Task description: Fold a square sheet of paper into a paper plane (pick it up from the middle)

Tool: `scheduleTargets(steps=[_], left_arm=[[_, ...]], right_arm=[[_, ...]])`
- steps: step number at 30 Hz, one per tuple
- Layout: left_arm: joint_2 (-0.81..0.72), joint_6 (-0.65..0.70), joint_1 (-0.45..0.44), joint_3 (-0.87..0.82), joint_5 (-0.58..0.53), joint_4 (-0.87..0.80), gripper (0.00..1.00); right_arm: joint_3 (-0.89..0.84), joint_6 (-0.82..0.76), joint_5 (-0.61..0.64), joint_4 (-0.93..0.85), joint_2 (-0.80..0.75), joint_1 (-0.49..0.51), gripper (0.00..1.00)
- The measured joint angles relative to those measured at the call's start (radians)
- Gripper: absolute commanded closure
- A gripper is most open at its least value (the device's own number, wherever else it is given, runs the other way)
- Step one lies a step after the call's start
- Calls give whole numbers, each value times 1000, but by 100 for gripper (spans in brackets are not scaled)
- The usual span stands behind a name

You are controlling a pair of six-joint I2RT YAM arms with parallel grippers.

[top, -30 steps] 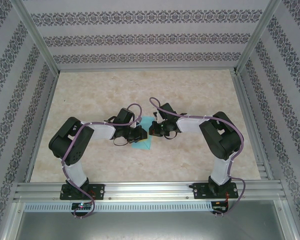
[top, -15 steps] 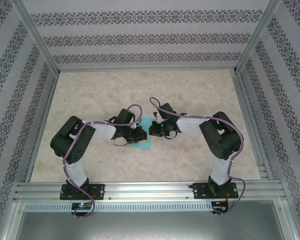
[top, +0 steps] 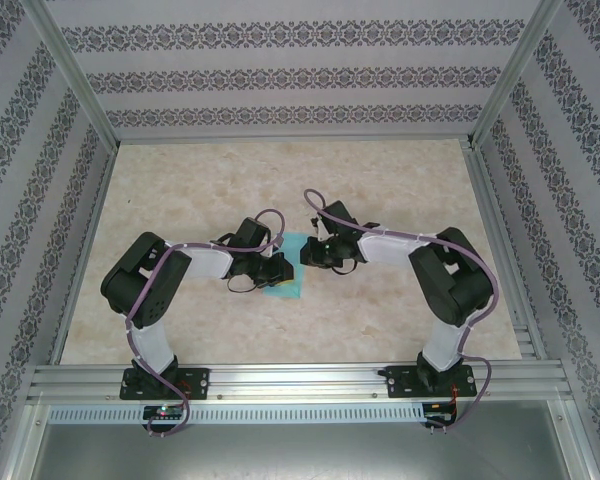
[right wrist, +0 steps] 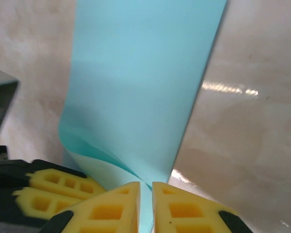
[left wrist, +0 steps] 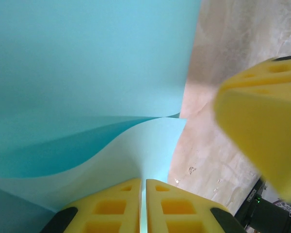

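Top external view: the 2 arms meet at mid-frame over the desk [top: 180,180]. The left fingers [top: 283,270] and right fingers [top: 309,256] sit close together above the square sheet of paper [top: 283,290], which peeks out just below them.

Left wrist view: the left fingers [left wrist: 116,204] are pressed almost together at the bottom edge, pinching a raised fold of the square sheet of paper [left wrist: 87,58]. It fills the upper left and curls into a soft bend, not a crease. One of the right fingers [left wrist: 262,121] looms at the right.

Right wrist view: the right fingers [right wrist: 184,208] are closing on the same sheet [right wrist: 140,87] at the bottom centre, where its curled edge runs into the narrow slit between them. The left fingers [right wrist: 63,187] sit just beside, at lower left.

To do this fold well, I judge that both pinches should hold evenly (a loose one lets thin paper slide). The 2 arms should move as 1, so the lifted flap meets the far edge squarely before anything flattens the bend.
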Motion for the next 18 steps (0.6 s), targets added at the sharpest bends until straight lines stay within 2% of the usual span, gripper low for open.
scheduleTargets(steps=[6,18], left_arm=[[0,0,0,0,0,0,88],[-1,-1,0,0,-5,-1,89]], right_arm=[[0,-5,5,-1,-20,8,94],[11,-2,-15,6,69,31,96]])
